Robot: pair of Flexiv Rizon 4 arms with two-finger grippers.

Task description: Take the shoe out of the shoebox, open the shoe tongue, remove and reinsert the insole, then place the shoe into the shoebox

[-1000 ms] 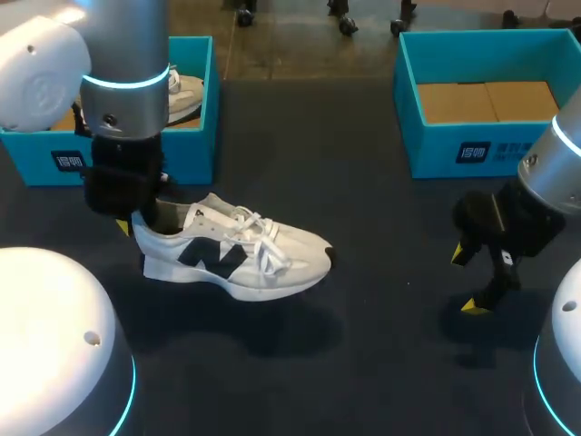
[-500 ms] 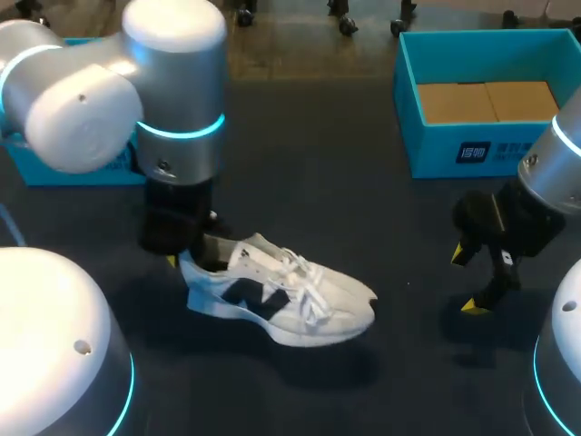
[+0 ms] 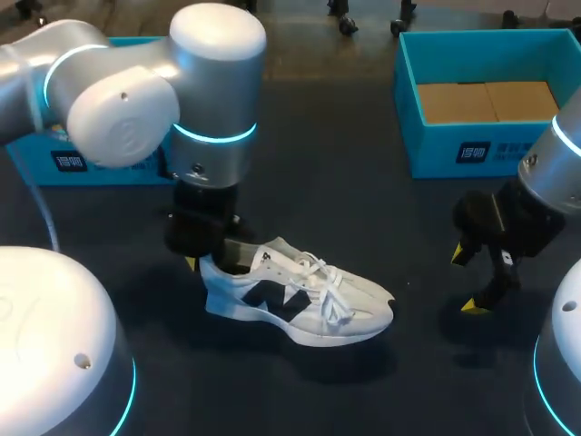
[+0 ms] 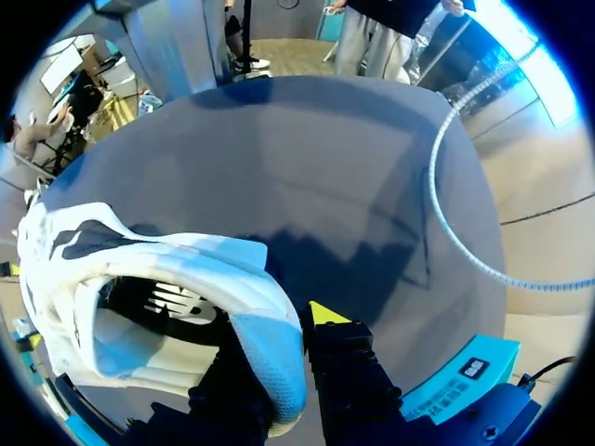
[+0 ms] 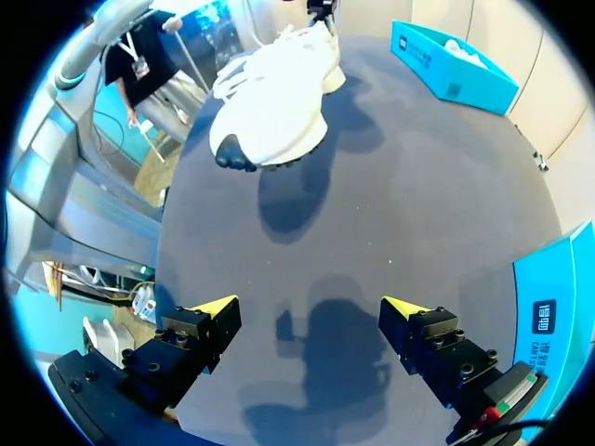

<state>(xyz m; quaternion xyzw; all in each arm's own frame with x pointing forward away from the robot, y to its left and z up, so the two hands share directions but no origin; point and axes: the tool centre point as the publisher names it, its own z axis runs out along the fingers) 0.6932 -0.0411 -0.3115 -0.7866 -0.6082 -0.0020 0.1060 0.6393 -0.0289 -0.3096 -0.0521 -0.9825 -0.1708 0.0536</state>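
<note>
Dark table (image 3: 363, 191) with a white sneaker (image 3: 300, 300) held over its middle.
Left gripper (image 4: 279, 358) pinches the sneaker's heel rim, one finger inside. Right gripper (image 3: 467, 280) hangs well apart, fingers spread wide, holding nothing, near the blue shoebox (image 3: 481, 156).

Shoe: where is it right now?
In the head view the shoe is over the table, left of centre, its heel clamped in the left gripper, toe pointing toward the right gripper.
</note>
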